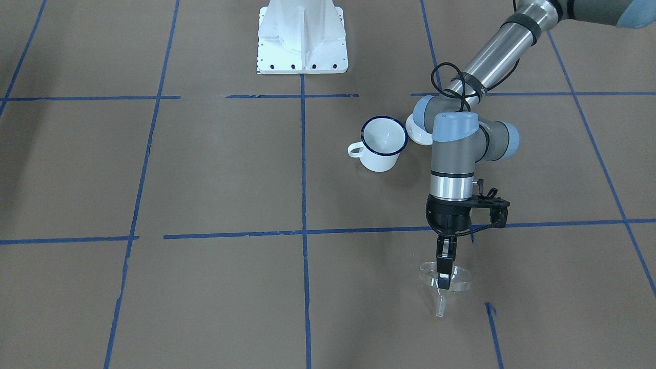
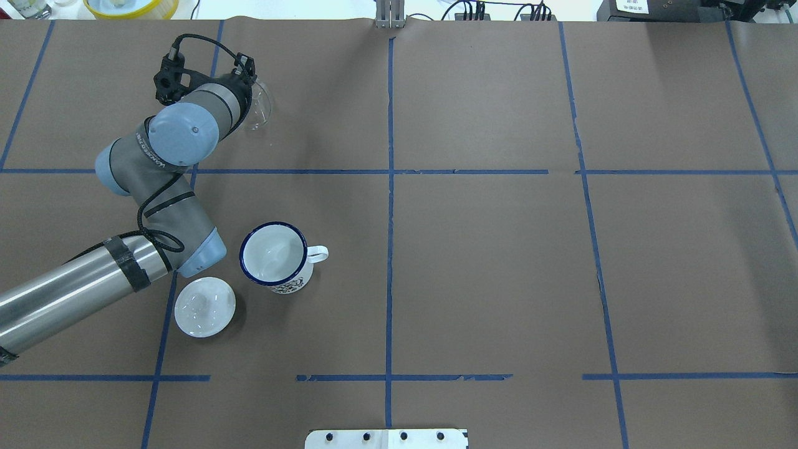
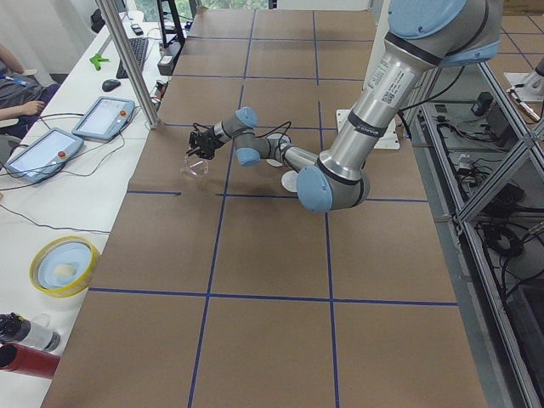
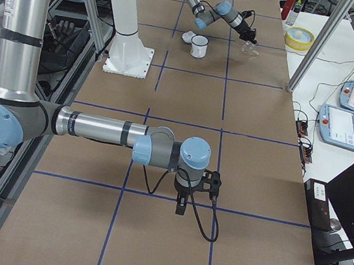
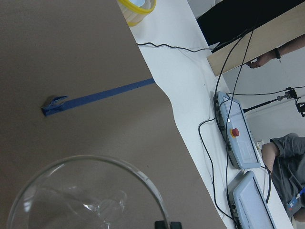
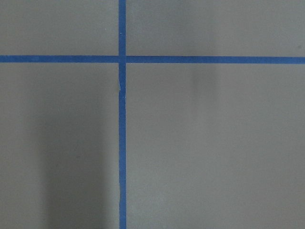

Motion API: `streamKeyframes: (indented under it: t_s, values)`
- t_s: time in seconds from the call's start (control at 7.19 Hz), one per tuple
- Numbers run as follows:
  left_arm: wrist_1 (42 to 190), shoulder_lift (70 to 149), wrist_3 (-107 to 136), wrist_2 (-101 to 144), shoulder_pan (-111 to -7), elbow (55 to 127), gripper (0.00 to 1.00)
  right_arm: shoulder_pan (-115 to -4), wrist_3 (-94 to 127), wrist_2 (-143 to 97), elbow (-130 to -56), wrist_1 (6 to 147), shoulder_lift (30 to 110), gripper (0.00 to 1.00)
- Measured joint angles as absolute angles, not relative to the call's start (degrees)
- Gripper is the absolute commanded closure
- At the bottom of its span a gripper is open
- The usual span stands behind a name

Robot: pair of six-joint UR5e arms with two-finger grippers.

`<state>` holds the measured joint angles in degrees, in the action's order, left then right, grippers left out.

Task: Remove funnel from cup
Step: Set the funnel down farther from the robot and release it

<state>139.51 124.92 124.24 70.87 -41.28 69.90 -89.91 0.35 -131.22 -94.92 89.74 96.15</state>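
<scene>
The clear funnel (image 1: pixel 453 281) hangs mouth up, stem pointing down at the brown table, well away from the cup. My left gripper (image 1: pixel 444 280) is shut on the funnel's rim from above. Whether the stem tip touches the table I cannot tell. The left wrist view shows the funnel's round mouth (image 5: pixel 71 200) just below the camera. The white cup (image 1: pixel 383 143) with a dark blue rim stands upright and empty near the left arm's elbow; in the overhead view the cup (image 2: pixel 275 255) has its handle to the right. My right gripper (image 4: pixel 180 205) hovers low over the table far away; open or shut, I cannot tell.
A white domed lid (image 2: pixel 204 307) lies beside the cup, partly under the left forearm. The robot's white base (image 1: pixel 302 41) stands at the table's middle edge. A yellow bowl (image 2: pixel 131 6) and tablets (image 3: pixel 38 153) sit on the white bench past the far edge, with a seated person there.
</scene>
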Motion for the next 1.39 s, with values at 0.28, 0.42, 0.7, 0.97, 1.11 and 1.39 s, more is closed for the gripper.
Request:
streamKeyframes:
  t_s: [0.28, 0.42, 0.7, 0.97, 1.11, 1.39]
  values:
    - [139.62, 124.56, 119.65, 71.0, -41.4, 71.12, 0.0, -89.91, 0.35, -131.22, -94.92, 89.74, 96.15, 0.0]
    - [139.62, 123.96, 115.01, 71.73, -41.64, 73.89, 0.0, -89.91, 0.35, -131.22, -94.92, 89.74, 96.15, 0.0]
    - [138.24, 120.45, 104.52, 79.39, -42.72, 82.24, 0.0, -89.91, 0.35, -131.22, -94.92, 89.74, 96.15, 0.0]
    - [129.53, 113.89, 91.64, 88.03, -43.66, 95.46, 0.0, -89.91, 0.35, -131.22, -94.92, 89.74, 96.15, 0.0]
    - [123.88, 110.4, 84.81, 93.39, -44.31, 102.69, 0.0, -89.91, 0.35, -131.22, -94.92, 89.74, 96.15, 0.0]
    - [118.58, 102.36, 74.57, 101.26, -45.14, 113.19, 0.0, -89.91, 0.35, -131.22, -94.89, 89.74, 96.15, 0.0]
